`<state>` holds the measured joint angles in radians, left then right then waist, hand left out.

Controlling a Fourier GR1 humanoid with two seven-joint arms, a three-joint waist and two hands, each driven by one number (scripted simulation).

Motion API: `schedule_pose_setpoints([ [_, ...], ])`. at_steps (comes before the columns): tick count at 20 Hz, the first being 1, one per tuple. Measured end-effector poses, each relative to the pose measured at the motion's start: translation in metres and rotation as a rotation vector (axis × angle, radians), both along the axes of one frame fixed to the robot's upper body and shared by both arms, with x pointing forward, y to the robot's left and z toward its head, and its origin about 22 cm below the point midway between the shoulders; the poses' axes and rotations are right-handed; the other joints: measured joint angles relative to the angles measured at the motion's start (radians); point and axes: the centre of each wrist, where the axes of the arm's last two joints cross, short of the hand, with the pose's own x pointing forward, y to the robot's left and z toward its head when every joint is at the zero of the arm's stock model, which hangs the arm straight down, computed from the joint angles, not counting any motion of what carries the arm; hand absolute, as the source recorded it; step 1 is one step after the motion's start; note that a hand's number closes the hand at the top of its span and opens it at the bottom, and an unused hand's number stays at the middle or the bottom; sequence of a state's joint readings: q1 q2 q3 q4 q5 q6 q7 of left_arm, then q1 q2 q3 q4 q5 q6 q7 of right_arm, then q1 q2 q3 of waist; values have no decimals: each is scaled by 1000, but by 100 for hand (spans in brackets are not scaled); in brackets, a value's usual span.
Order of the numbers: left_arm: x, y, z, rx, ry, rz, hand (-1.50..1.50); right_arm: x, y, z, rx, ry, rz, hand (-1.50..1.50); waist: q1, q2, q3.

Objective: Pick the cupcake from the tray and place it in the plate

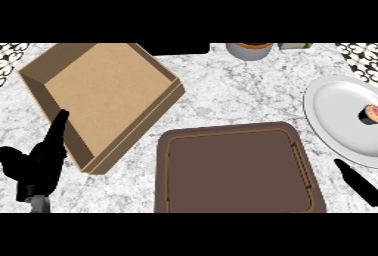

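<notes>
The cupcake (368, 114) is seen on the plate (339, 107) at right, the tray (238, 172) bare. The left hand (37, 162), lower left, is open; the right hand (358, 182) is released. It should be drawn clear without nudging the plate.

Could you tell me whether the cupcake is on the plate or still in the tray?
On the plate: the cupcake sits on the white plate; the brown tray holds nothing.

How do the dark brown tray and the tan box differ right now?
The dark brown tray sits square to the view with rounded corners; the tan box lies turned at an angle with sharp corners. The tray's rim is low, the box's walls taller. Both hold nothing; the cupcake is on the plate.
</notes>
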<state>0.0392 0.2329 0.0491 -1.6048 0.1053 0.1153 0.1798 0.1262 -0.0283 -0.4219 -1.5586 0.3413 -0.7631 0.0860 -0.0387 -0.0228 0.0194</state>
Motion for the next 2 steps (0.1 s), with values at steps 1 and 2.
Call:
schedule_pose_setpoints([
  [1, 0, 1, 0, -2, 0, -5, 0, -5, 2, -1, -2, 3, -3, -150, 1, 0, 0],
  [2, 0, -1, -1, -1, -6, -6, 0, -10, 3, -2, -2, 7, -5, -150, 3, 1, 0],
])
